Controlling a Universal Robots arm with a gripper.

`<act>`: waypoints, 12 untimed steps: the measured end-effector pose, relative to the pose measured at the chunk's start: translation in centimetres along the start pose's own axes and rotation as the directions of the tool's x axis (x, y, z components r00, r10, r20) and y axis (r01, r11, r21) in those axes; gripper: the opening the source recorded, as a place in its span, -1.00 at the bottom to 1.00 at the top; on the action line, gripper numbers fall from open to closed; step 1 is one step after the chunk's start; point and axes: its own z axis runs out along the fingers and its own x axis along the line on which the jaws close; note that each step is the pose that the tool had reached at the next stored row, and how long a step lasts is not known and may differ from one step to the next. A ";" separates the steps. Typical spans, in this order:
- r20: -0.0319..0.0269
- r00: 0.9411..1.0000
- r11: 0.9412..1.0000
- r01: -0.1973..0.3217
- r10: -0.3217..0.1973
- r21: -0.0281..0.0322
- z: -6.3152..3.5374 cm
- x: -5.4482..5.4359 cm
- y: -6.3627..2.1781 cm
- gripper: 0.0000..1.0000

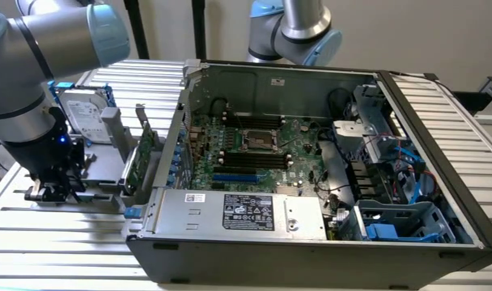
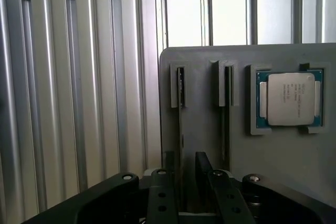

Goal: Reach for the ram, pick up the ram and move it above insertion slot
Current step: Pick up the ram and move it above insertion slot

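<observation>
I get the ram point(image 2: 181, 85) edge-on only, a thin dark strip in its grey holder point(image 2: 199, 59); my tool point(image 2: 191, 200) stands partly open, empty.

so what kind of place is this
Probably a robotics lab bench for computer assembly: an open PC case with its motherboard exposed, a robot arm, and a grey fixture holding a processor.

Hard drive point(image 1: 83, 116) stands near open computer case point(image 1: 311, 257).
</observation>
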 end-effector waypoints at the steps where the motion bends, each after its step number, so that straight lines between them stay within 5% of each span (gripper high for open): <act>1: 0.000 1.000 1.000 0.000 0.000 0.000 0.07 0.0 0.00 -0.39; 6: 0.000 1.000 1.000 0.004 -0.004 0.000 0.27 -0.1 0.01 -0.39; 12: 0.000 1.000 1.000 0.006 -0.006 0.000 0.34 -0.1 0.01 -0.74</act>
